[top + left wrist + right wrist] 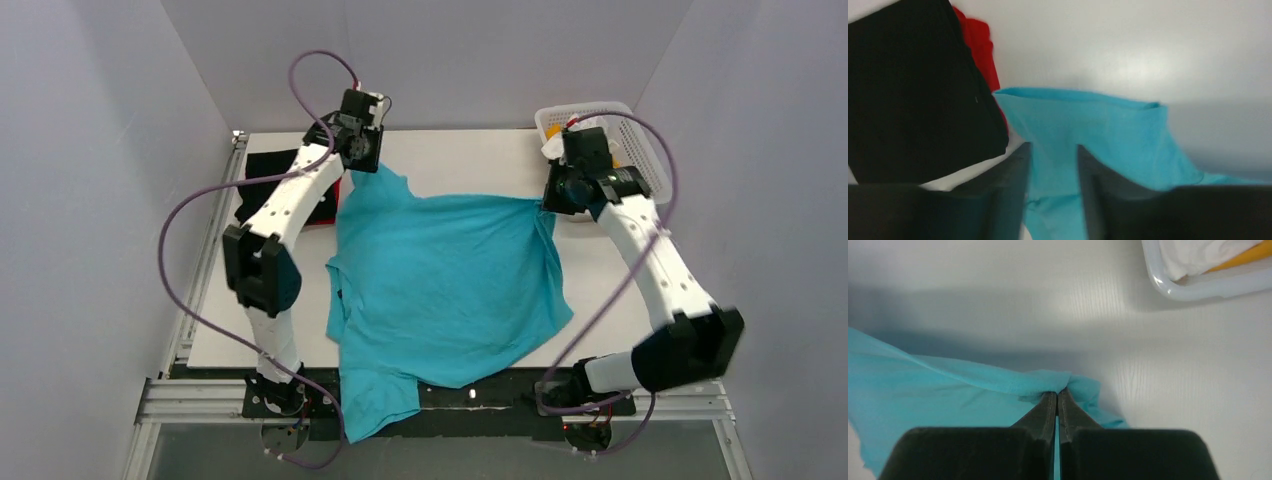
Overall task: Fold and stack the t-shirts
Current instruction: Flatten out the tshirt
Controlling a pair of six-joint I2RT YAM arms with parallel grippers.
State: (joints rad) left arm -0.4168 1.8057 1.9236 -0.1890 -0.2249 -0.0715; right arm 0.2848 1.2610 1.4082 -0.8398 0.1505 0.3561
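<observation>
My right gripper [1057, 393] clenches the turquoise t-shirt [450, 280] at its far edge near the basket [640, 135], while my left gripper [1053, 147] gapes around its other corner beside the black t-shirt [913, 85], bare table [1148, 50] beyond.

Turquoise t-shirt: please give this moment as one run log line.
turquoise t-shirt: spread out, unfolded | left pincer: open, cloth between | right pincer: shut on its edge

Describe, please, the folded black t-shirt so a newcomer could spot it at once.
Start at the white table and look to its far left corner. There a black cotton t-shirt, folded into a flat rectangle, lies on a red t-shirt. It is the only black cloth; the turquoise t-shirt beside it lies spread out.
</observation>
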